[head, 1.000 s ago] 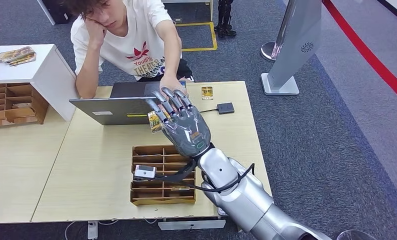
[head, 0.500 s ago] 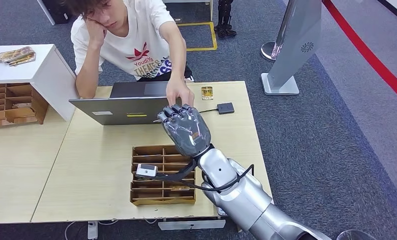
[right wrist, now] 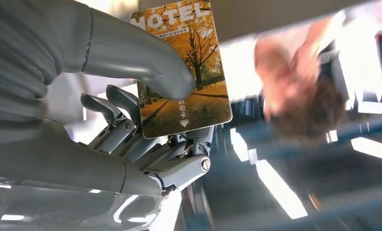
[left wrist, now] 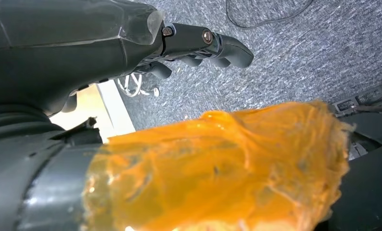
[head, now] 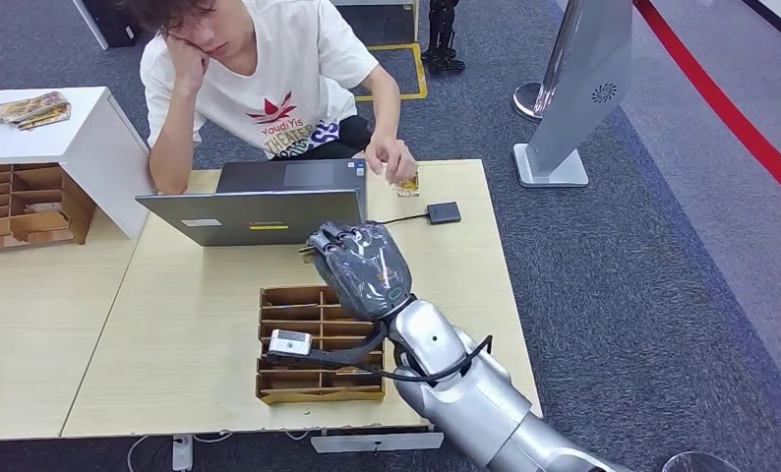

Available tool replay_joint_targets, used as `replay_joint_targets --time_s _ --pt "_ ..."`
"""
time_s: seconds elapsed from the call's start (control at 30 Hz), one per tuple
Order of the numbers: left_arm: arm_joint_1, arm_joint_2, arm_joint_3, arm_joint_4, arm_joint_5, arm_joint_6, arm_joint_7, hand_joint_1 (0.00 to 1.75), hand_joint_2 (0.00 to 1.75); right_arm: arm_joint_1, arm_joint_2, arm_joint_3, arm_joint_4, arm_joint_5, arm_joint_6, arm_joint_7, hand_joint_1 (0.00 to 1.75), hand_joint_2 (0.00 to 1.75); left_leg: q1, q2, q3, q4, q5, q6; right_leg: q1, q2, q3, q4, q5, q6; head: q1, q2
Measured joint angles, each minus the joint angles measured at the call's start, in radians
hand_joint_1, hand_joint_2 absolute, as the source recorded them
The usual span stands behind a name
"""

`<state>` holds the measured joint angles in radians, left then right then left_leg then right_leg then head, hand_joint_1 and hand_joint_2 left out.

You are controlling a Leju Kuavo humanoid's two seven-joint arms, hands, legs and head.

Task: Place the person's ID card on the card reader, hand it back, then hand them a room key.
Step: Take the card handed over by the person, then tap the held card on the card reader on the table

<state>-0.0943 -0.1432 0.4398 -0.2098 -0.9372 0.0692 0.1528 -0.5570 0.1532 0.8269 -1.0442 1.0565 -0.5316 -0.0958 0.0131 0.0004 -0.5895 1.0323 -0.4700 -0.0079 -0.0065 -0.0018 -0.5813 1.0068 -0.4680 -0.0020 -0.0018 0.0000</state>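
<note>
Keycard (right wrist: 182, 72) marked HOTEL: your right hand (head: 359, 264) is pinching it, thumb on its face, fingers behind, above the table (head: 170, 324) at 6 o'clock from the laptop (head: 254, 211). Probably thin, stiff, slick, so keep gripping flat faces. Left hand (left wrist: 131, 53): fingers open, holding nothing visible.

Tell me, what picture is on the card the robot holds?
Orange-yellow autumn trees, with HOTEL across one end of the card; clearest in the right wrist view.
</note>
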Motion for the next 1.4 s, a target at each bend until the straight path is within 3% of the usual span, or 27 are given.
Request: replay_joint_targets --time_s 0.1,0.17,0.33,0.47,0.6,0.77,1.07,1.4 --pt "0.001 -0.001 0.000 0.000 0.012 0.004 0.000 0.00 0.00 0.061 0.011 -0.034 -0.092 -0.331 0.182 -0.061 1.75 1.75 0.000 0.000 0.000 0.000 0.000 0.000 0.000 0.000 0.000 0.000 0.000 0.000 0.000 0.000" --pt "0.002 -0.001 0.000 0.000 0.019 0.006 -0.001 0.00 0.00 0.099 0.015 -0.055 -0.158 -0.475 0.267 -0.073 1.75 1.75 0.000 0.000 0.000 0.000 0.000 0.000 0.000 0.000 0.000 0.000 0.000 0.000 0.000 0.000" --pt "0.003 -0.001 0.000 0.000 0.026 0.012 -0.003 0.00 0.00 0.146 0.019 -0.092 -0.260 -0.600 0.342 -0.076 1.75 1.75 0.000 0.000 0.000 0.000 -0.001 0.000 0.000 0.000 -0.001 0.000 0.000 0.000 0.000 0.000" --pt "0.006 -0.001 0.000 0.000 0.044 0.021 -0.012 0.00 0.00 0.185 0.019 -0.132 -0.309 -0.889 0.483 -0.061 1.75 1.75 0.000 0.000 0.000 0.000 0.000 0.000 0.000 0.000 0.000 0.000 0.000 0.000 0.000 0.000" --pt "0.017 0.001 0.003 0.000 0.069 0.035 -0.034 0.00 0.00 0.238 0.006 -0.190 -0.346 -1.071 0.529 -0.058 1.75 1.75 0.000 0.000 0.000 0.000 -0.001 0.000 0.000 0.000 0.000 0.000 0.000 0.000 0.000 0.000" --pt "0.034 0.005 0.012 0.000 0.098 0.048 -0.060 0.00 0.00 0.307 -0.039 -0.252 -0.385 -1.090 0.517 -0.066 1.75 1.75 0.000 0.000 0.000 0.000 -0.001 0.001 0.000 0.000 -0.001 -0.001 -0.001 0.001 0.000 0.000" --pt "0.059 0.014 0.054 0.000 0.142 0.057 -0.088 0.00 0.00 0.493 -0.183 -0.362 -0.497 -0.912 0.492 -0.063 1.75 1.75 -0.001 0.000 -0.001 0.000 -0.003 0.003 0.000 -0.001 -0.001 -0.001 -0.001 0.001 0.000 0.000" --pt "0.062 0.015 0.064 0.000 0.150 0.063 -0.091 0.00 0.00 0.582 -0.257 -0.429 -0.558 -0.814 0.491 -0.031 1.75 1.75 -0.001 0.000 -0.001 0.000 -0.003 0.003 0.000 -0.001 0.000 -0.001 -0.002 0.001 0.000 0.000"
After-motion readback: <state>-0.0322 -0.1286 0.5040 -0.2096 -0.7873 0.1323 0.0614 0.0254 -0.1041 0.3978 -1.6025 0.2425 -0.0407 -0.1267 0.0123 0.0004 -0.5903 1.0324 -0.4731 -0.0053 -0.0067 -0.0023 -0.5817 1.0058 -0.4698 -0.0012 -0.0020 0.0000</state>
